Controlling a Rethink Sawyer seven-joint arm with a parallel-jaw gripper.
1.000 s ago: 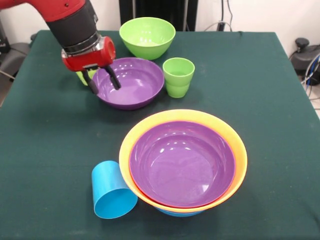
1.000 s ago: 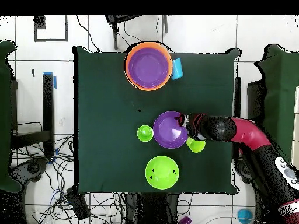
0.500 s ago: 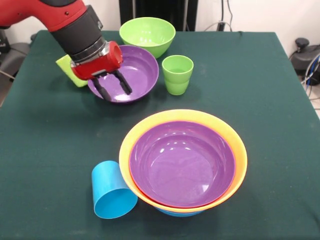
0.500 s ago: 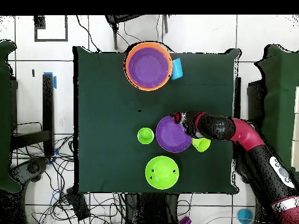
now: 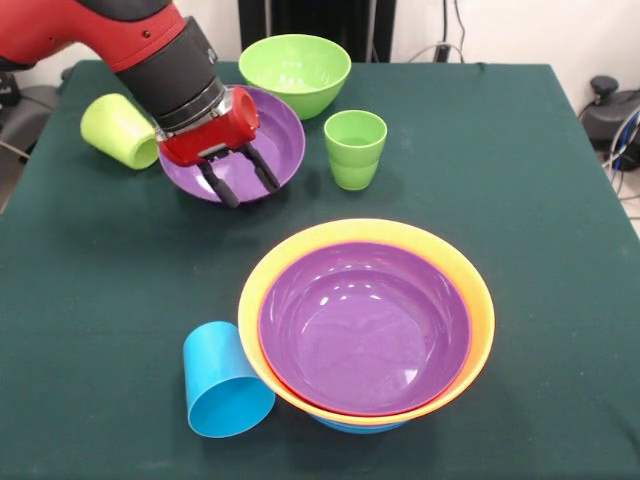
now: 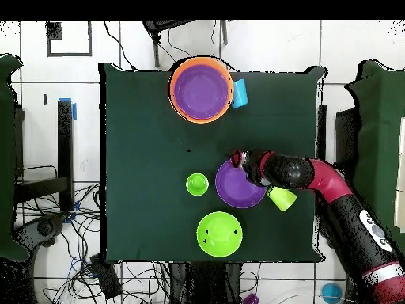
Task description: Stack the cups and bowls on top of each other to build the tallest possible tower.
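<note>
The pincer (image 5: 240, 182) has its two black fingers spread open at the near rim of the loose purple bowl (image 5: 265, 135), which is tilted and empty. Just beside the arm lies the yellow-green cup (image 5: 118, 130) on its side. The ridged green cup (image 5: 355, 150) and green bowl (image 5: 295, 72) stand close. Bare desk (image 5: 530, 200) lies between pincer and the tower (image 5: 366, 322), with the blue cup (image 5: 225, 385) touching it

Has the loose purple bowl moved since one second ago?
Yes. The purple bowl has tilted up and shifted away from the ridged green cup.
</note>
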